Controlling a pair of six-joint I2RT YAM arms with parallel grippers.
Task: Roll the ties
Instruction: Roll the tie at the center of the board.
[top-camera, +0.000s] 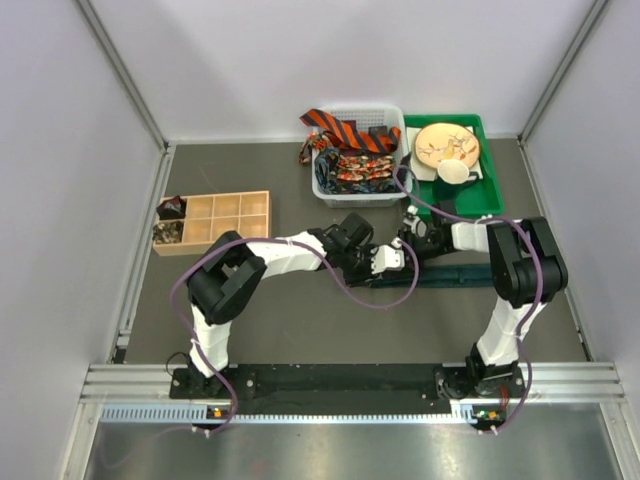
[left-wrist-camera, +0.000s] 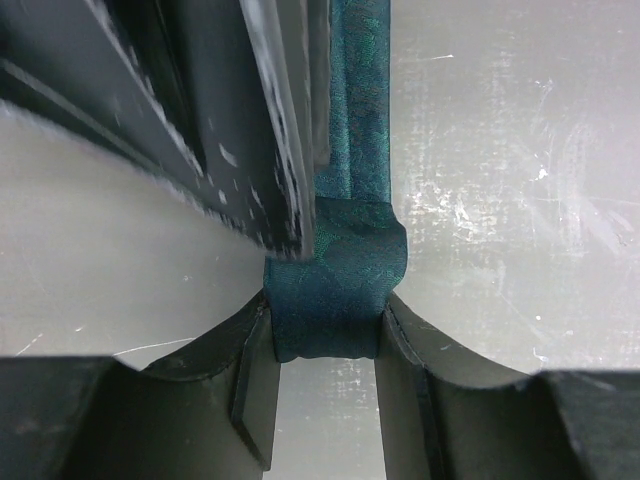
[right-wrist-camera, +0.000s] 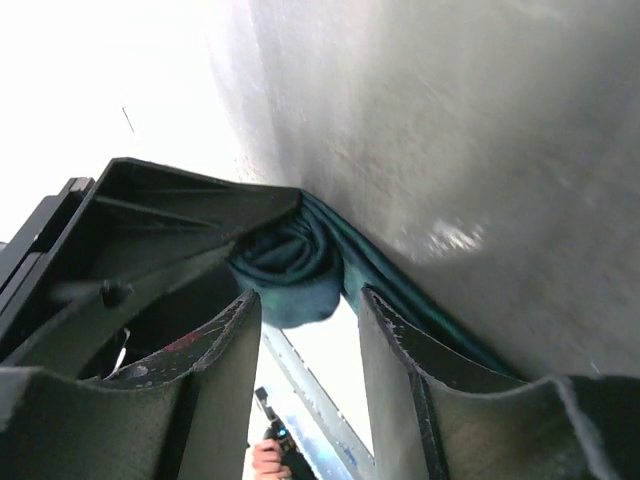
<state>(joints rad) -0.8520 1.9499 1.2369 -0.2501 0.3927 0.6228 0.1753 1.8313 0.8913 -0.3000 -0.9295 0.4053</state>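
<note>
Now, at far left the box (top-camera: 215, 220) sits well apart from the work. At mid-table our left gripper (left-wrist-camera: 325, 322) is clamped on the partly rolled teal tie (left-wrist-camera: 336, 258), the roll touching both fingers. Our right gripper (right-wrist-camera: 308, 296) meets it with jaws apart, the roll just at their tips and not pinched. The unrolled length trails off right along the table (top-camera: 300, 320). We judge the rolling half done; next, the right must regrip and wind the roll on without slackening it.
</note>
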